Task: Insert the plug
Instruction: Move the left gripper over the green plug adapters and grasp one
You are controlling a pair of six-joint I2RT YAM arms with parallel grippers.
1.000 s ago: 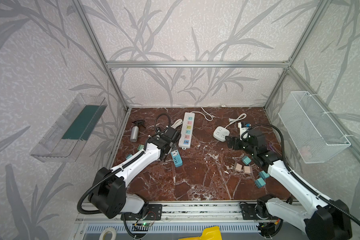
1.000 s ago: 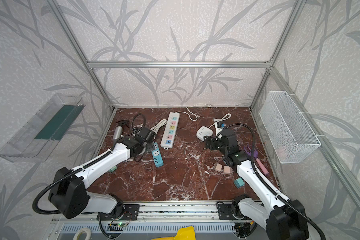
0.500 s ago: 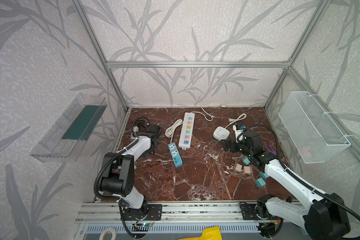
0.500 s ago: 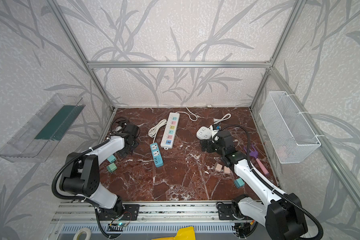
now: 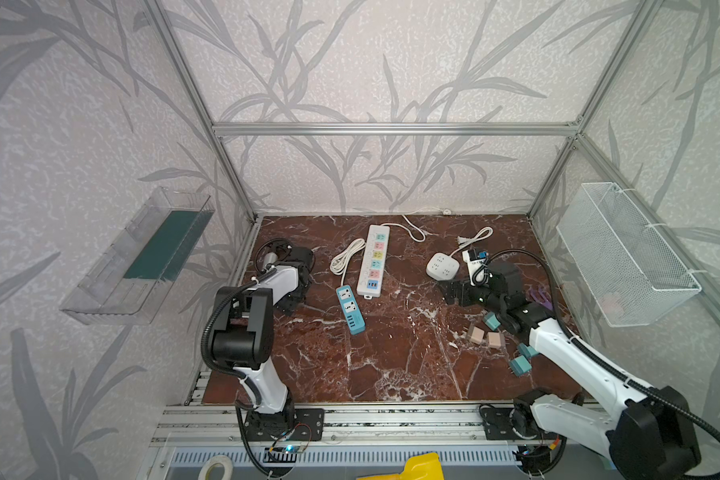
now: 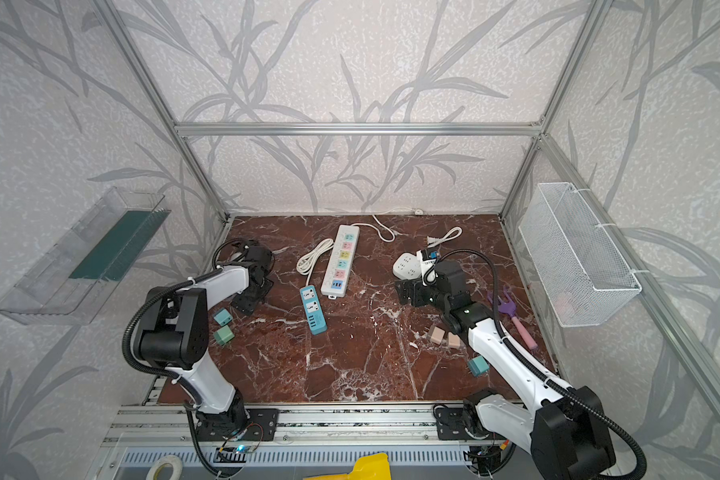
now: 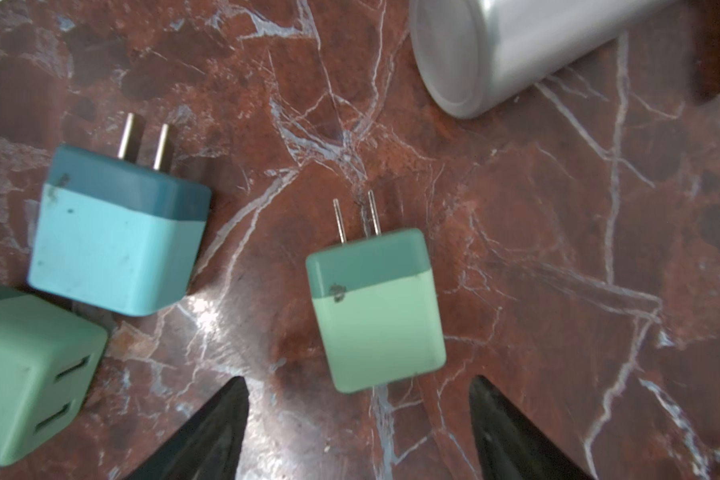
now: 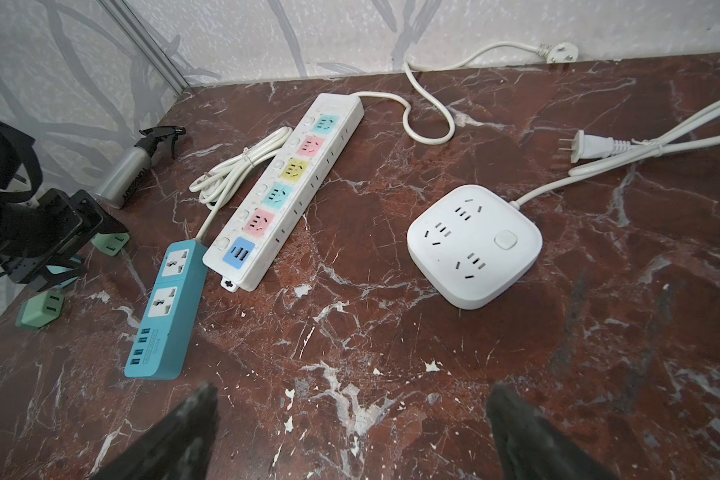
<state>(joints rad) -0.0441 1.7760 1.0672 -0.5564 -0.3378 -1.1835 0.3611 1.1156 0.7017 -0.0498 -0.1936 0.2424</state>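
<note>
On the left of the bench [image 7: 557,249], the left fingers [image 7: 208,436] stand wide apart and hold nothing. A green plug [image 7: 377,311] lies flat just ahead of their gap, prongs pointing away. Near it lie a blue plug [image 7: 117,232], a second green plug [image 7: 30,374] and a silver spray bottle [image 7: 516,50] on its side. On the right, the right fingers [image 8: 175,436] are spread wide and empty over bare marble, near a white round socket [image 8: 474,245]. Beyond it, a white strip [image 8: 283,187] and a blue strip [image 8: 167,307] lie just beside each other.
</note>
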